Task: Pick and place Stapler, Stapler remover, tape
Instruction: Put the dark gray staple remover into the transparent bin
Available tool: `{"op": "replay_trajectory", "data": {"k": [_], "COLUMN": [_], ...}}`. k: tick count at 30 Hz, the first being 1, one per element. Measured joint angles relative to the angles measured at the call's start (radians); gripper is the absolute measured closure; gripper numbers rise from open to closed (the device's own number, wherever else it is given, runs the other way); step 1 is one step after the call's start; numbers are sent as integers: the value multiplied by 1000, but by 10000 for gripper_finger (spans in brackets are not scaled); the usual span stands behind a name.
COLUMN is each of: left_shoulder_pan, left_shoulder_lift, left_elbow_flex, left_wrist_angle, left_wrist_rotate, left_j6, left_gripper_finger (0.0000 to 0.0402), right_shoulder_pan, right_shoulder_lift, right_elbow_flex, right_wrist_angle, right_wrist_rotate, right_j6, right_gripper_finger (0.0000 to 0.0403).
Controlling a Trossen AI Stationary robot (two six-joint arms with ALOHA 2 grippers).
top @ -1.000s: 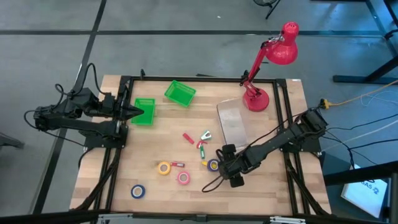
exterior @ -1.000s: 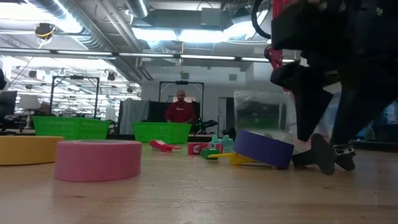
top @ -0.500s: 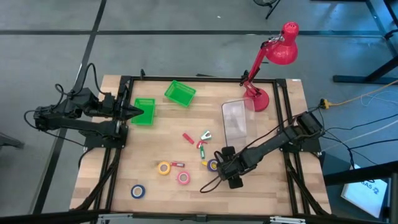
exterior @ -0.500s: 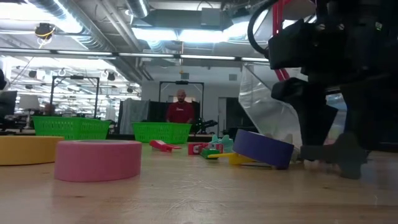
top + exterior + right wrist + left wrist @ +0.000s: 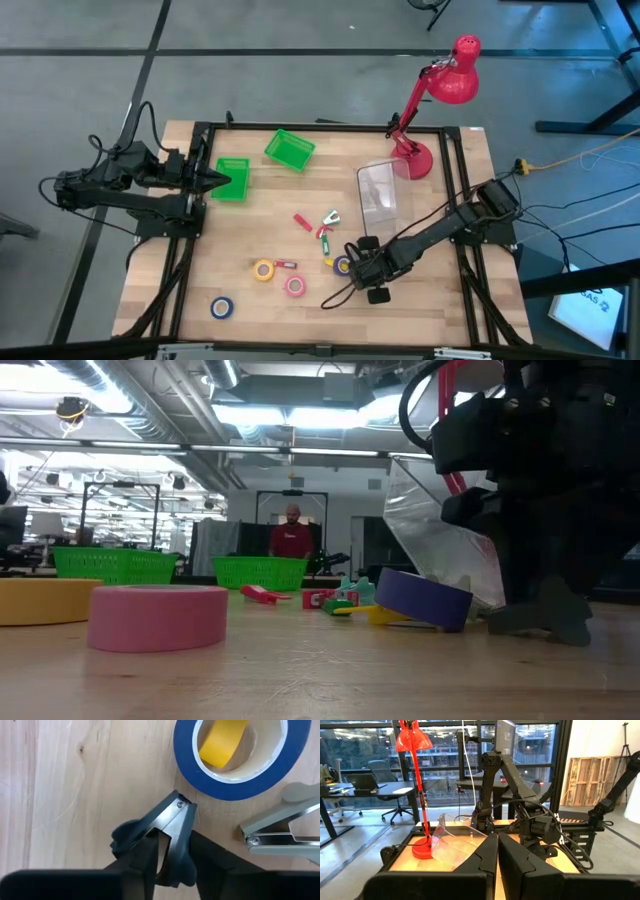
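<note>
R gripper [image 5: 167, 850] low on the table [image 5: 230, 250], approx 4 o'clock off centre, fingers [image 5: 135, 865] pinching a dark stapler remover [image 5: 165, 827] resting on the wood. Blue tape roll [image 5: 235, 792] just at 9 o'clock of it, a yellow bit inside the ring. Silver-handled tool [image 5: 280, 835] beside that, can't tell what. L gripper [image 5: 222, 179] at 9 o'clock edge, tips pressed together, next to a green bin [image 5: 235, 182]. 2nd green bin [image 5: 289, 149] at 11. Other tape: yellow roll [image 5: 264, 269], pink roll [image 5: 294, 286] at 6–7, 2nd blue roll [image 5: 222, 307] at 7. Clear bag [image 5: 377, 195] and red lamp [image 5: 430, 110] toward 2. Person [image 5: 291, 538] far back in the room
</note>
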Motion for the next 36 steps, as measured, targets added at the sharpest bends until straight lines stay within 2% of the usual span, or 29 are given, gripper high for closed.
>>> {"op": "replay_trajectory", "data": {"k": [7,16,22,27,32,36], "left_shoulder_pan": [0,0,0,0,0,0], "left_shoulder_lift": [0,0,0,0,0,0], "left_elbow_flex": [0,0,0,0,0,0], "left_wrist_angle": [0,0,0,0,0,0], "left_wrist_rotate": [0,0,0,0,0,0], "left_j6": [0,0,0,0,0,0], "left_gripper_finger": [395,391,394,394,391,392], "right_shoulder_pan": [0,0,0,0,-1,-12], "right_shoulder_lift": [-4,-4,-4,-4,-4,-5], "right_elbow_flex": [22,150,273,391,509,594], "right_wrist_angle": [-14,-146,-257,-368,-444,-492], "right_wrist_rotate": [0,0,0,1,24,30], "right_j6": [0,-6,-50,-60,-61,-64], "right_gripper_finger": [357,332,358,357,338,347]}}
